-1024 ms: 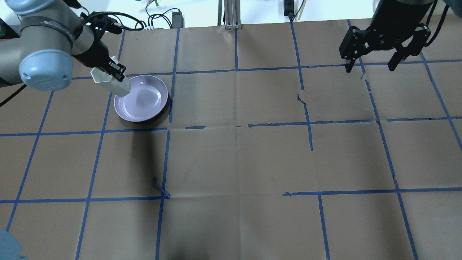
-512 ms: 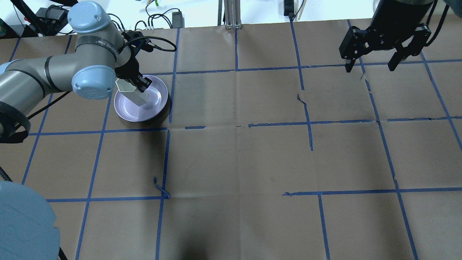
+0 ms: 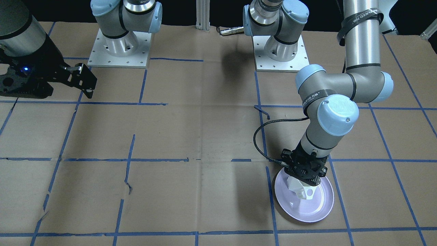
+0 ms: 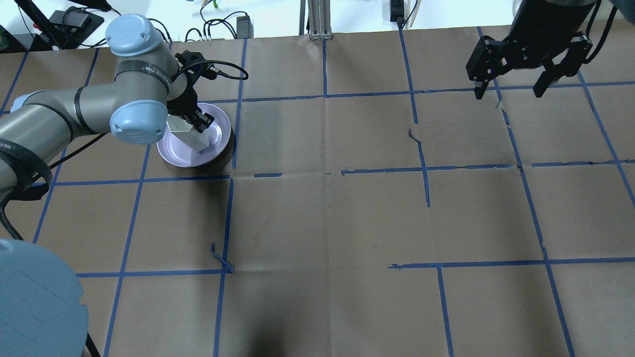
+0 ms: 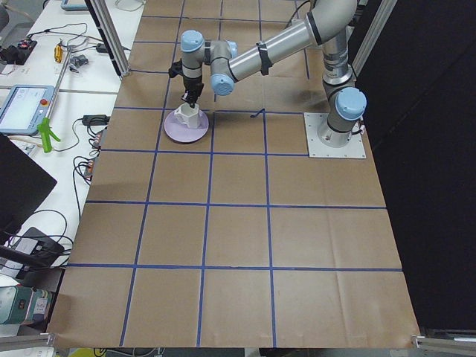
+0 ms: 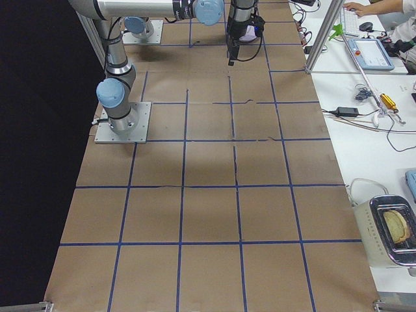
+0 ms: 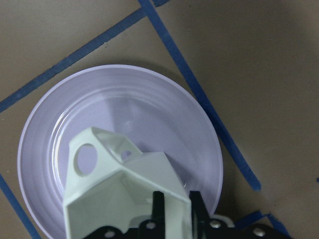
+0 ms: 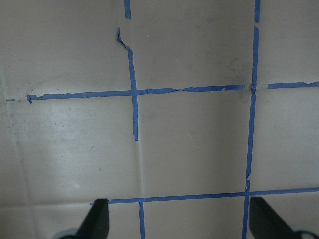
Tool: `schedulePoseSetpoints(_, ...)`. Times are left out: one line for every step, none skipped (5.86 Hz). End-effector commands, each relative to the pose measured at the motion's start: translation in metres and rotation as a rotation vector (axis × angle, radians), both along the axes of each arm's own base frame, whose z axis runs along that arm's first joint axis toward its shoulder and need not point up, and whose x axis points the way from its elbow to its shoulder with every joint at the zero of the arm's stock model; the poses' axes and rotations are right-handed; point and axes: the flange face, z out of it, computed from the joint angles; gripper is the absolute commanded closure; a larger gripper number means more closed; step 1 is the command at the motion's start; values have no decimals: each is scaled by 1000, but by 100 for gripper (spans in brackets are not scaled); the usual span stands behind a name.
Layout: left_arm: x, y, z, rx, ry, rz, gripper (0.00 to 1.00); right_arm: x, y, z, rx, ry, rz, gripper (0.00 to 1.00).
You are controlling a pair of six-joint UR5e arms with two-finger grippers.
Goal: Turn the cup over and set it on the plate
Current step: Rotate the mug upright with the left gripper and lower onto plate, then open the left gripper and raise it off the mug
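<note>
The white faceted cup [image 4: 191, 136] is at the lavender plate [image 4: 172, 152] at the table's far left. My left gripper [image 4: 201, 121] is starting to open on the cup's wall from above. In the left wrist view the cup [image 7: 124, 194] fills the lower frame with its handle at upper left, over the plate [image 7: 149, 104]. The front view shows the cup [image 3: 302, 189] low at the plate [image 3: 307, 210]; I cannot tell whether they touch. My right gripper [image 4: 510, 92] is open and empty, raised at the far right.
Brown paper with a blue tape grid [image 4: 325, 173] covers the table. The two arm bases [image 3: 117, 44] stand at the robot's edge. A black cable [image 3: 261, 136] loops from the left wrist. A bench with cables and devices [image 6: 364, 110] runs along the table's long side, opposite the arm bases.
My left arm has carried the cup from the plate's far-left rim down low at the plate, turning the wrist so the cup is nearer upright. The right arm has not moved.
</note>
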Motion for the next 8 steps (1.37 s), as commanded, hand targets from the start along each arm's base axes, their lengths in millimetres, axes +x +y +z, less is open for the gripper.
schedulePoseSetpoints(0,-1,15,-10,-1,9,1,0,0,0,0,0,0,0)
schedulePoseSetpoints(-3,2,41,0,8,52,1,0,0,0,0,0,0,0)
schedulePoseSetpoints(-4,7,78,6,18,149,1,0,0,0,0,0,0,0)
schedulePoseSetpoints(-7,13,108,27,32,241,1,0,0,0,0,0,0,0)
schedulePoseSetpoints(-21,28,140,21,45,306,1,0,0,0,0,0,0,0)
schedulePoseSetpoints(-33,53,172,19,50,328,1,0,0,0,0,0,0,0)
schedulePoseSetpoints(-37,78,197,57,64,401,1,0,0,0,0,0,0,0)
schedulePoseSetpoints(-45,96,222,62,113,483,1,0,0,0,0,0,0,0)
